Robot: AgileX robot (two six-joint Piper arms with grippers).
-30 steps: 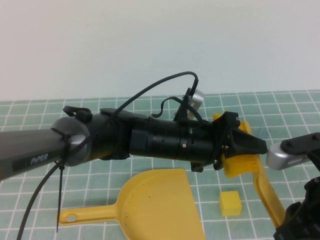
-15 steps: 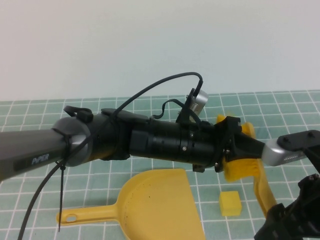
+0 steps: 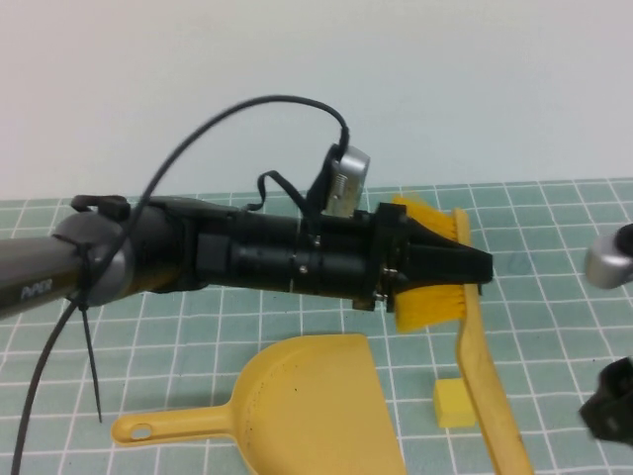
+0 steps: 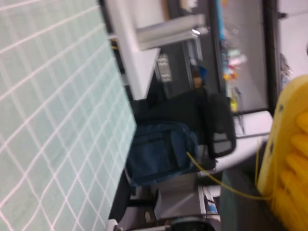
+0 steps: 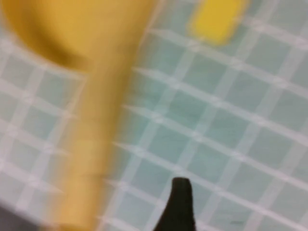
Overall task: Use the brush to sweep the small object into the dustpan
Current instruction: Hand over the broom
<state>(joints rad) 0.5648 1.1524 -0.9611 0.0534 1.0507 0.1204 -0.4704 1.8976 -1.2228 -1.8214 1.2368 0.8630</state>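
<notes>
The left claw (image 3: 465, 265) reaches across the middle of the green-gridded bench (image 3: 554, 218), its fingers closed on the head of the yellow brush (image 3: 435, 287), whose handle slants toward the near right. The small yellow cube (image 3: 453, 402) sits on the bench just left of that handle and right of the dustpan (image 3: 307, 406), which lies near centre. The right claw (image 3: 613, 411) hangs at the near right edge; it is wide open.

High view looks down; both wrist views sit close, sharing the brush (image 3: 435, 287).
</notes>
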